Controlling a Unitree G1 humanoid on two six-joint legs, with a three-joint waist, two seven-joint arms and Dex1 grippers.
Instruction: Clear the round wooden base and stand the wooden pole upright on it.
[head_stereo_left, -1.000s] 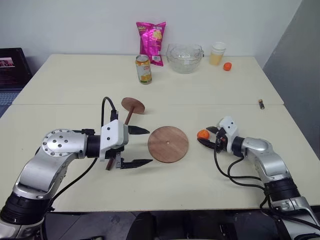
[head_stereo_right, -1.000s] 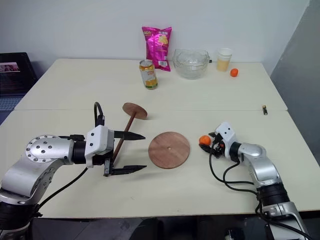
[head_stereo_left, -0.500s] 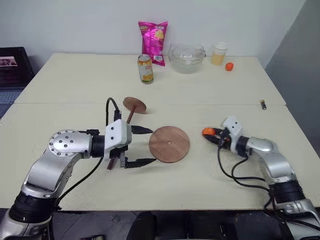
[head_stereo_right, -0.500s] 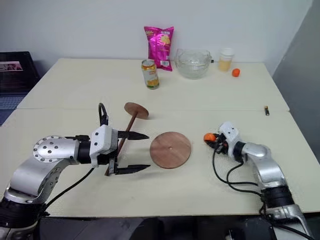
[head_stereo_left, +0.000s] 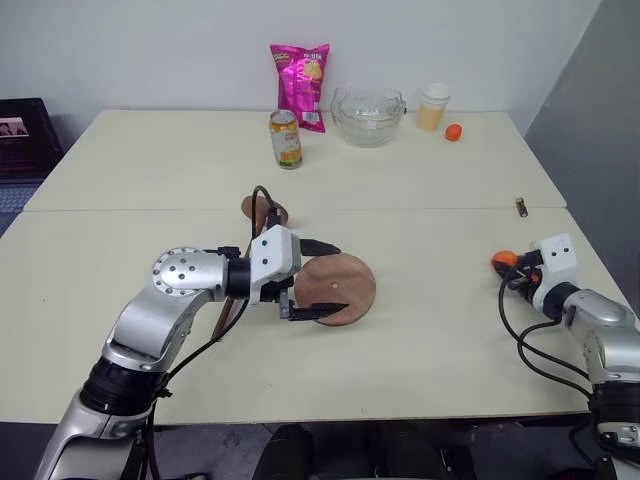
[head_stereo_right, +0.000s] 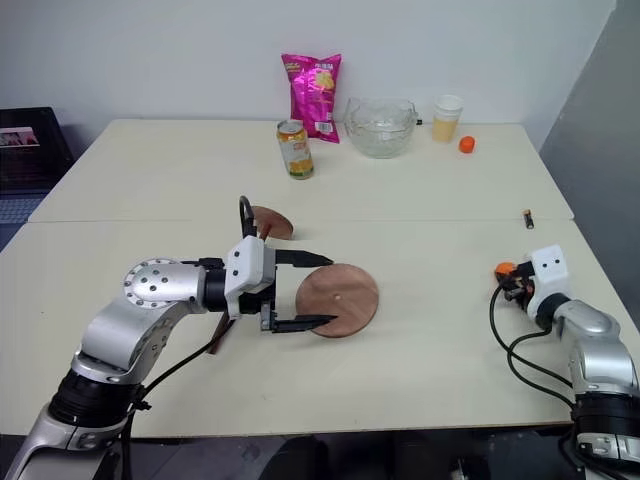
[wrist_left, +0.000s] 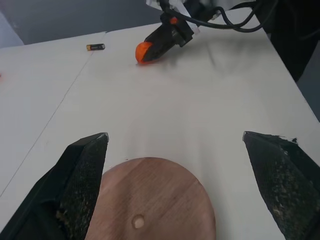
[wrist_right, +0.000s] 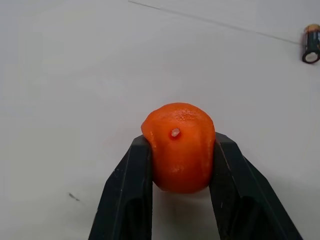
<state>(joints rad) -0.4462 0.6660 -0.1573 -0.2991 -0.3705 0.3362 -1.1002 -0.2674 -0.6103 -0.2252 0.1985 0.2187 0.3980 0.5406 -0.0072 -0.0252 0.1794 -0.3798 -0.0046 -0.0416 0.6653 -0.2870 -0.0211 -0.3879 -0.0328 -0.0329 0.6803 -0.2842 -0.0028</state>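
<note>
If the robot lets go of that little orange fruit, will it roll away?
Probably a little. The orange fruit looks round, so it may roll on the flat table. It bulges slightly between the right gripper's fingers, so it seems soft and might bruise.

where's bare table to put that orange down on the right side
Bare tabletop lies between the round wooden base and the right end effector holding the orange, and nearer the front edge. Crowded along the far edge: chip bag, can, glass bowl.
</note>
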